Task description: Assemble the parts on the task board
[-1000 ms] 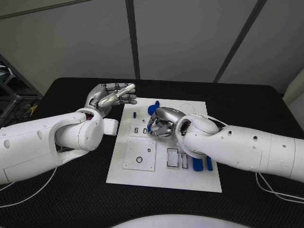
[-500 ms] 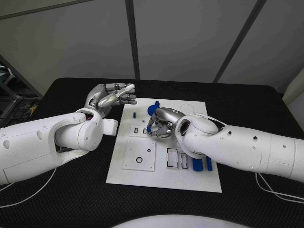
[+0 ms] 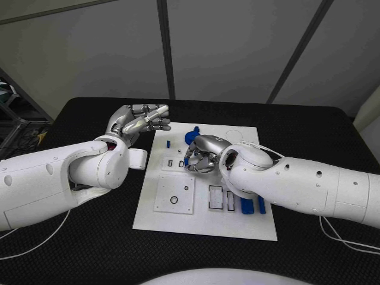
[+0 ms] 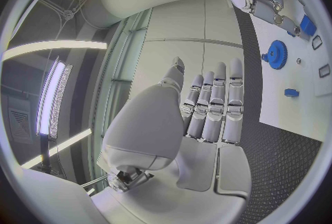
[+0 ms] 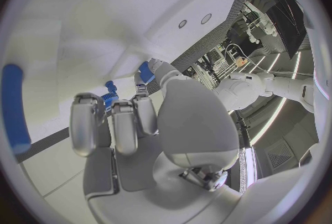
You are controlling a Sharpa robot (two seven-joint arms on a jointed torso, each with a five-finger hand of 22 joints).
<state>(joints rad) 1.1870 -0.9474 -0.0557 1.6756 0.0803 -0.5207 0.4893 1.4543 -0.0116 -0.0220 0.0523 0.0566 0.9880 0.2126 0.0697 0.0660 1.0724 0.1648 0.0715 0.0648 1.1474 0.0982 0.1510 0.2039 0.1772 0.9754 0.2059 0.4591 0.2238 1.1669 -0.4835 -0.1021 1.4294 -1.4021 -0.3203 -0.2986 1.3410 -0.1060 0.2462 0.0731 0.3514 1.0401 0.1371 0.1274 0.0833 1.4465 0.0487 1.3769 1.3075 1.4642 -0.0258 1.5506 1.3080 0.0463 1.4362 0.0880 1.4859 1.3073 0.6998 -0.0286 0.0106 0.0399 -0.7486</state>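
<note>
The white task board (image 3: 209, 221) lies in the middle of the table. My right hand (image 3: 199, 155) hovers low over its upper middle, fingers curled, and pinches a small blue part (image 5: 144, 72) between thumb and finger; this blue part (image 4: 306, 25) also appears in the left wrist view. A blue gear (image 3: 191, 138) stands on the board just beyond that hand. Two blue bars (image 3: 252, 205) lie at the board's near right. My left hand (image 3: 143, 122) is raised off the board's far left corner, its fingers (image 4: 211, 108) held close together and nearly straight, with nothing in them.
A small blue piece (image 3: 168, 142) sits near the board's left edge. Rectangular slots (image 3: 217, 196) and a square plate with a ring (image 3: 174, 194) mark the board's near half. Black table (image 3: 87, 249) surrounds the board, and a cable (image 3: 352, 243) lies at the right.
</note>
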